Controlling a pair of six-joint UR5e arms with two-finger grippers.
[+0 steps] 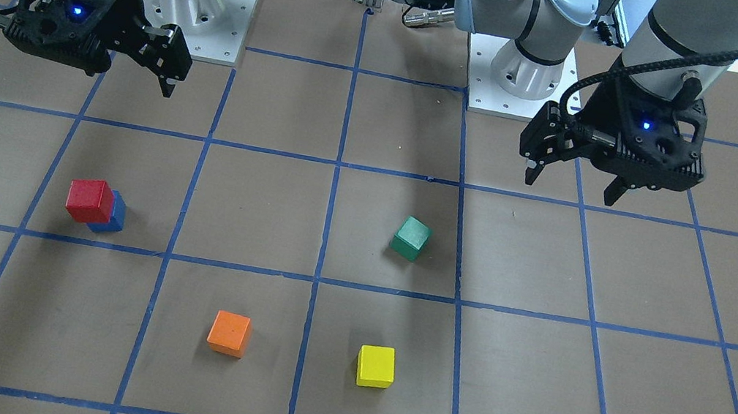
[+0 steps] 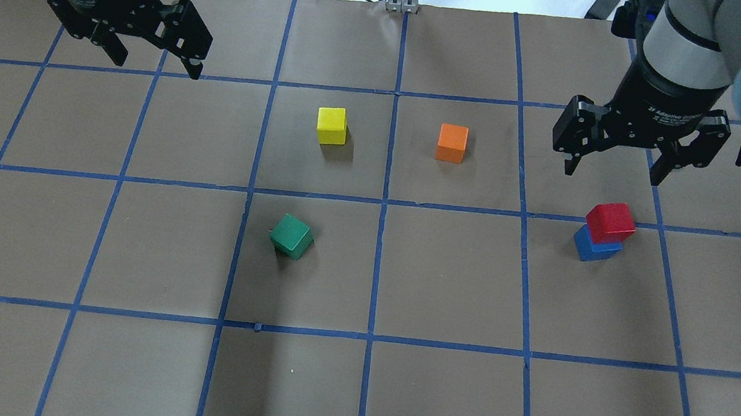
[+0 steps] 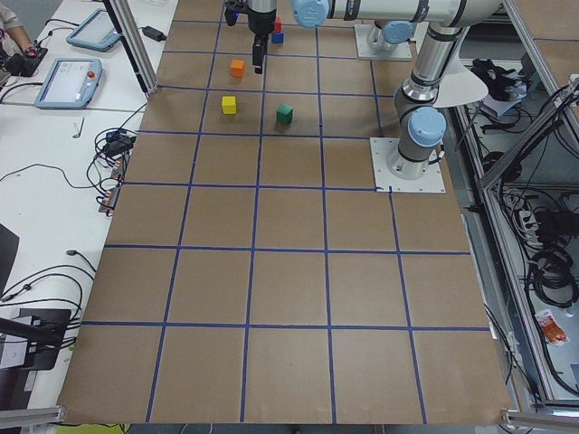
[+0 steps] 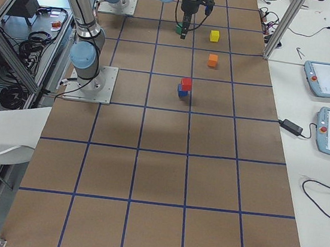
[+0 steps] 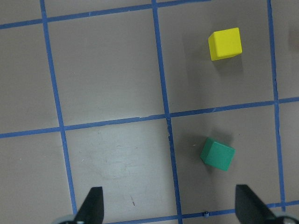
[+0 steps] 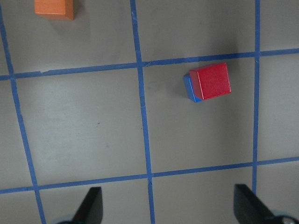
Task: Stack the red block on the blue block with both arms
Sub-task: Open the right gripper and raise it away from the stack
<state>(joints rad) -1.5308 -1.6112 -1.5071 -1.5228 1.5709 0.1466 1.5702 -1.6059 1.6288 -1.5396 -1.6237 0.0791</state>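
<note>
Quick status from my remote seat. The red block (image 2: pixel 610 222) is sitting on top of the blue block (image 2: pixel 592 250), over on the robot's right half of the worktop (image 2: pixel 431 402). As far as I can judge, the stacking itself is done.

The right tool (image 2: pixel 612 174) is by far the nearer one. It hangs above the worktop with its jaws spread wide and nothing between them. In the overhead view the stack lies just below it, roughly in line with the gap. In the right wrist view the stack sits out ahead of the fingertips and off toward the right-hand one, so it isn't centred.

The left tool (image 2: pixel 158 65) is well apart on the other side, also wide open and empty. Its wrist view shows only the green cube (image 2: pixel 292 235) and the yellow cube (image 2: pixel 331 125). The orange cube (image 2: pixel 451 143) is between the two tools and clear of everything.

These are cubes, so there's no long axis to line up on. The red one does look a little twisted and shifted on the blue, though.

What I can't make out is how much the red overhangs. It covers most of the blue, and the right wrist view shows only a thin blue sliver along one side. In the left side view the stack is tiny and half lost behind an arm. If I nudge anything, I'd want the right tool coming straight down so it doesn't clip that offset corner.
</note>
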